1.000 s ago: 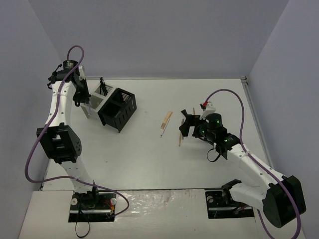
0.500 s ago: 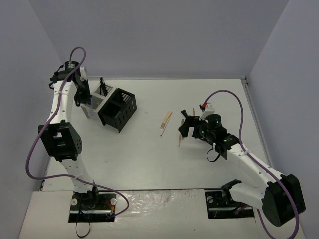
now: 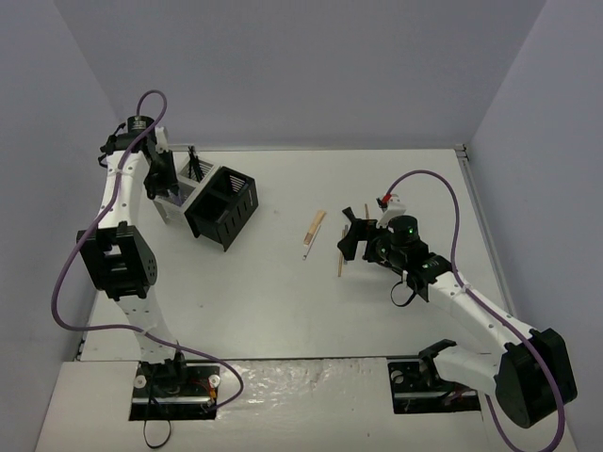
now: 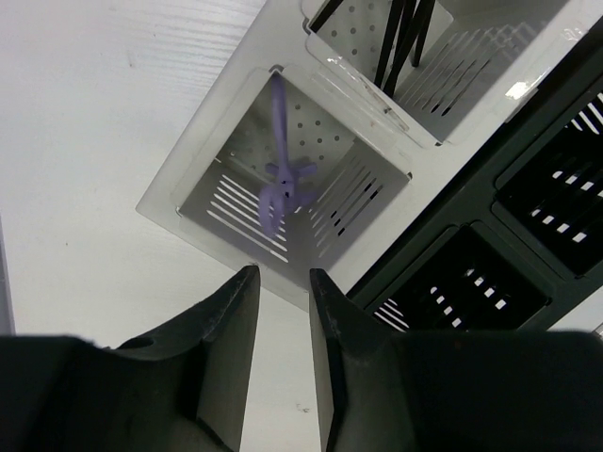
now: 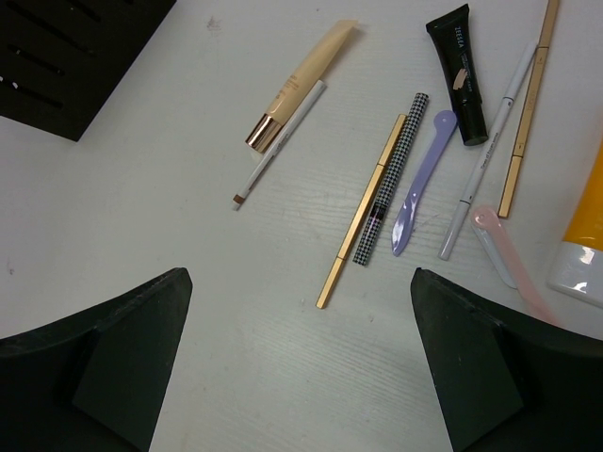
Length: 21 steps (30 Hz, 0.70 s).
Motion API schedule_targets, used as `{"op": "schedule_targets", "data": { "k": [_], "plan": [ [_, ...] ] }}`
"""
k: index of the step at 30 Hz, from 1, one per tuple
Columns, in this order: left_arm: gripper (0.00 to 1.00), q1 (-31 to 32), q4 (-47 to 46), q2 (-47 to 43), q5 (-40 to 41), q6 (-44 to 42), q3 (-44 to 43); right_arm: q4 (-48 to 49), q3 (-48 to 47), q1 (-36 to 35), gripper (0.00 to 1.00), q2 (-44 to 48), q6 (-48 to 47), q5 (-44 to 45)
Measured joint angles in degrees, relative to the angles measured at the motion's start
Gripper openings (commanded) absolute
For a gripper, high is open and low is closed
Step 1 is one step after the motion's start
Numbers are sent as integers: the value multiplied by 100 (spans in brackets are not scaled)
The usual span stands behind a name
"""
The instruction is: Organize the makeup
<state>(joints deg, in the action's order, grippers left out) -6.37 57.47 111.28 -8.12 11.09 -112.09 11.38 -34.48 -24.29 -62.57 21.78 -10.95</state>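
Left pincer [image 4: 283, 278] slightly parted, nothing between fingers, hanging over white mesh box [image 4: 198, 160]. Lilac looped piece [image 4: 276, 179] lies in compartment right under pincer; black pencils [image 4: 400, 38] stand in next compartment. Black mesh box [image 4: 528, 198] touches white one. Right pincer [image 5: 300, 282] wide open, empty, above desk [image 5: 141, 207]. Lying flat on desk, close together: beige tube [image 5: 301, 85], gold stick [image 5: 363, 212], checked pencil [image 5: 391, 179], lilac spatula [image 5: 419, 179], black tube [image 5: 457, 71], white pencil [image 5: 485, 155], pink piece [image 5: 504, 250], orange tube [image 5: 589, 221].

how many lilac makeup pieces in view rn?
2. One lilac piece stands inside a compartment of the white box. One lilac spatula lies on the table between the houndstooth pencil and a white pencil. The boxes may hide more.
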Motion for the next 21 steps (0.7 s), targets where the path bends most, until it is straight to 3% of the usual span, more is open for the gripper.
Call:
{"op": "schedule_targets", "data": {
  "k": [9, 13, 16, 21],
  "plan": [
    [49, 2, -134, -6, 50, 44, -190, -5, 0, 0, 99, 2, 0, 23],
    [66, 34, -417, -270, 40, 169, -54, -42, 0, 0, 98, 11, 0, 219],
    [81, 185, -811, -966, 23, 275, 535, -153, 0, 0, 95, -24, 16, 422],
    [95, 813, -1546, -2697, 41, 401, 1769, -301, -6, -1, 85, -322, 68, 737]
  ]
}}
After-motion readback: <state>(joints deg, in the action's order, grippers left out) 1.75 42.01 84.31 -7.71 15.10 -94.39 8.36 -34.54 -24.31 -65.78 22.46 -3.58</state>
